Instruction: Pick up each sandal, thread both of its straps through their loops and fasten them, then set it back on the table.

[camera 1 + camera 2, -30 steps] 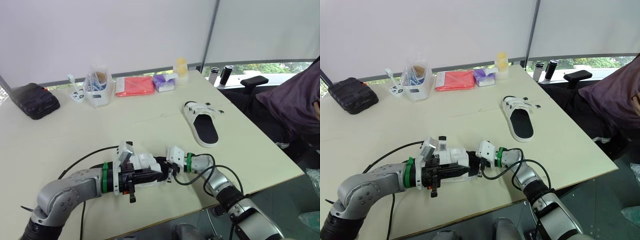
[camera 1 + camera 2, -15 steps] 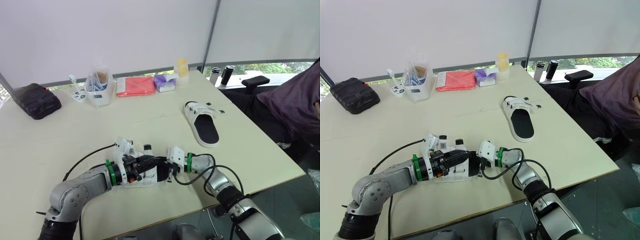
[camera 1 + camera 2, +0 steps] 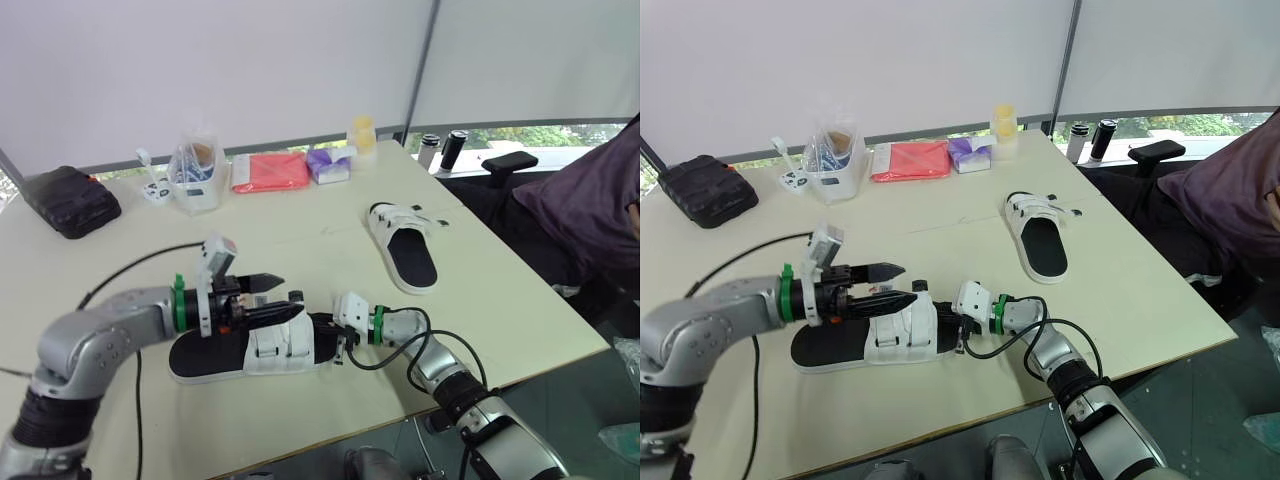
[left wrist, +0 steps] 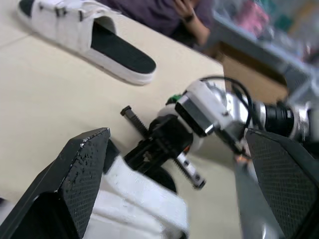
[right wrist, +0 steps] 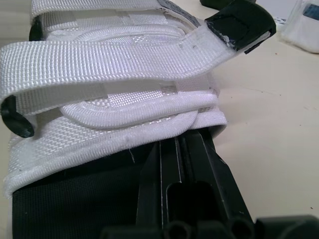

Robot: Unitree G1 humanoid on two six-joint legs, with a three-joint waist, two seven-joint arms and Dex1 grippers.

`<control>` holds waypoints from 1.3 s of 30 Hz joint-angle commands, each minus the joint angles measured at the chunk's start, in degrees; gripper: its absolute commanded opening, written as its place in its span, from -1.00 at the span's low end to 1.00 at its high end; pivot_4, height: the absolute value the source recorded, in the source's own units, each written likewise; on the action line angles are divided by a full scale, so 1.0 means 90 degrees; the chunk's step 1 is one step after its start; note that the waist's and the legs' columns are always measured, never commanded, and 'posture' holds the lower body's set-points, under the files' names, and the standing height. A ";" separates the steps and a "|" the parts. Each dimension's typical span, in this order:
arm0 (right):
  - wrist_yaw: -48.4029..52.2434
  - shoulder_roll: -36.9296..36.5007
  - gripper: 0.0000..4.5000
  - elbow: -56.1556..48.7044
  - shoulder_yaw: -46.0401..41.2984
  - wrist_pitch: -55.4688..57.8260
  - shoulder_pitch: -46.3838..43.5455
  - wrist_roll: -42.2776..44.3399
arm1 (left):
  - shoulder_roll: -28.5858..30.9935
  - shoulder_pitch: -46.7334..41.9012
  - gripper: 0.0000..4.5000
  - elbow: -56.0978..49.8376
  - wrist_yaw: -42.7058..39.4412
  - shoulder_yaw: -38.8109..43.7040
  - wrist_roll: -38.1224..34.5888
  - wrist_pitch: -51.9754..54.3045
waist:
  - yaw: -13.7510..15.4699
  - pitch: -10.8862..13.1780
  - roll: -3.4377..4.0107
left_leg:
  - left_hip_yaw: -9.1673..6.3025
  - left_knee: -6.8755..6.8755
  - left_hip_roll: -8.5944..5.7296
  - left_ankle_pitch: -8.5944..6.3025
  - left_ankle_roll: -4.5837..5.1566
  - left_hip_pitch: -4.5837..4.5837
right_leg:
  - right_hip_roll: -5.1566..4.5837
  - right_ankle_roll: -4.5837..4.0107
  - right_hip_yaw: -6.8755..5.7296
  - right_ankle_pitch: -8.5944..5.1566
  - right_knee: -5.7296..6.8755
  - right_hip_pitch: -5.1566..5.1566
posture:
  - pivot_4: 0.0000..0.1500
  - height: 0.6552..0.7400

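Near sandal [image 3: 280,345]: light, stiff sole, floppy straps; grip sole edge. Left gripper [image 3: 272,298] spread; right gripper [image 5: 174,147] pressed together, seemingly under strap.

Office: meeting table [image 3: 300,240], window blinds [image 3: 200,70]

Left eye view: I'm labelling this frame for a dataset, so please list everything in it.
near sandal: 1, white with black sole, front edge of the table
far sandal: 1, same colours, table's right side
pouch: 1, black, far left
clear tub: 1, transparent, far side
red packet: 1, red, beside the tub
purple pack: 1, purple, next to the packet
yellow bottle: 1, yellow, far edge
flasks: 2, dark-capped, beyond the far right corner
person: 1, purple top, right edge
table: 1, beige
left claw: 1, black, open above the near sandal
right claw: 1, black, shut, tucked under the near sandal's upper
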 commanded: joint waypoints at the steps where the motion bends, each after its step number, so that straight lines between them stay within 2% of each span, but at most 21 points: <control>1: -0.0158 -0.0280 -1.00 0.1282 0.0260 0.0607 0.0373 -0.0793 | 0.0021 -0.0537 0.99 0.0788 -0.0575 -0.0571 0.1123 -0.1012 | 0.0004 -0.0002 -0.0001 | 0.0001 0.0000 0.0000 0.0000 0.0000 0.0000 | -0.0001 0.0000 0.0000 0.0000 0.0000 0.0000 | 1.00 1.00; 3: -0.0167 -0.0266 -1.00 0.1306 0.0266 0.0602 0.0352 -0.0804 | -0.0021 -0.0763 0.99 0.1286 -0.0929 -0.0996 0.1777 -0.1626 | 0.0009 -0.0002 -0.0003 | 0.0000 0.0000 -0.0001 0.0000 0.0001 0.0001 | 0.0000 0.0000 0.0000 0.0000 0.0000 0.0003 | 1.00 1.00; 6: -0.0173 -0.0249 -1.00 0.1321 0.0289 0.0592 0.0346 -0.0812 | -0.0291 -0.1013 0.99 0.1878 -0.1355 -0.1385 0.2247 -0.2127 | 0.0002 -0.0004 -0.0004 | 0.0004 -0.0003 0.0001 0.0001 0.0002 0.0000 | -0.0002 0.0000 0.0008 0.0000 0.0004 0.0001 | 1.00 1.00; 13: -0.0210 -0.0215 -1.00 0.1326 0.0309 0.0583 0.0351 -0.0826 | -0.0836 -0.1510 0.99 0.2840 -0.2266 -0.1741 0.2578 -0.2296 | 0.0002 0.0002 -0.0013 | 0.0001 -0.0002 0.0003 0.0002 0.0005 0.0000 | 0.0002 0.0001 0.0008 0.0000 0.0018 -0.0002 | 1.00 1.00; 16: -0.0240 -0.0208 -1.00 0.1278 0.0292 0.0611 0.0382 -0.0809 | -0.0979 -0.1623 0.67 0.3036 -0.2475 -0.1810 0.2715 -0.2301 | 0.0000 0.0002 -0.0012 | 0.0000 -0.0002 0.0003 0.0003 0.0005 0.0002 | 0.0003 0.0001 0.0008 0.0001 0.0024 -0.0002 | 1.00 1.00; 24: -0.0264 -0.0253 -1.00 0.1206 0.0286 0.0626 0.0449 -0.0798 | -0.1067 -0.1681 -0.98 0.3064 -0.2841 -0.1837 0.2922 -0.2145 | 0.0004 0.0002 -0.0013 | -0.0002 -0.0002 0.0005 0.0003 0.0006 0.0004 | 0.0003 0.0002 0.0008 0.0001 0.0028 0.0000 | 1.00 1.00; 27: -0.0275 -0.0248 -1.00 0.1213 0.0277 0.0635 0.0434 -0.0792 | -0.1115 -0.1649 -0.98 0.3003 -0.2834 -0.1748 0.2920 -0.2109 | 0.0004 0.0002 -0.0013 | -0.0002 -0.0002 0.0005 0.0003 0.0006 0.0004 | 0.0003 0.0002 0.0008 0.0001 0.0028 0.0000 | 1.00 1.00; 35: -0.0269 -0.0279 -1.00 0.1240 0.0260 0.0629 0.0426 -0.0790 | -0.1287 -0.1970 -0.98 0.1791 -0.2356 -0.0530 0.1322 -0.0367 | 0.0002 0.0011 -0.0018 | -0.0006 -0.0001 0.0006 0.0003 0.0006 0.0002 | 0.0004 0.0002 0.0008 0.0001 0.0031 0.0000 | 1.00 1.00; 37: -0.0272 -0.0277 -1.00 0.1249 0.0256 0.0631 0.0419 -0.0790 | -0.1309 -0.1960 -0.98 0.1702 -0.2164 -0.0403 0.1244 -0.0215 | 0.0000 0.0013 -0.0013 | -0.0006 -0.0001 0.0005 0.0003 0.0006 0.0004 | 0.0002 0.0002 0.0009 0.0001 0.0031 0.0003 | 1.00 1.00; 39: -0.0273 -0.0265 -1.00 0.1254 0.0259 0.0633 0.0412 -0.0793 | -0.1233 -0.1833 -0.98 0.1874 -0.2089 -0.0484 0.1547 -0.0480 | 0.0002 0.0016 -0.0011 | -0.0006 -0.0001 0.0004 0.0003 0.0006 0.0005 | 0.0004 0.0002 0.0009 0.0001 0.0031 0.0003 | 1.00 1.00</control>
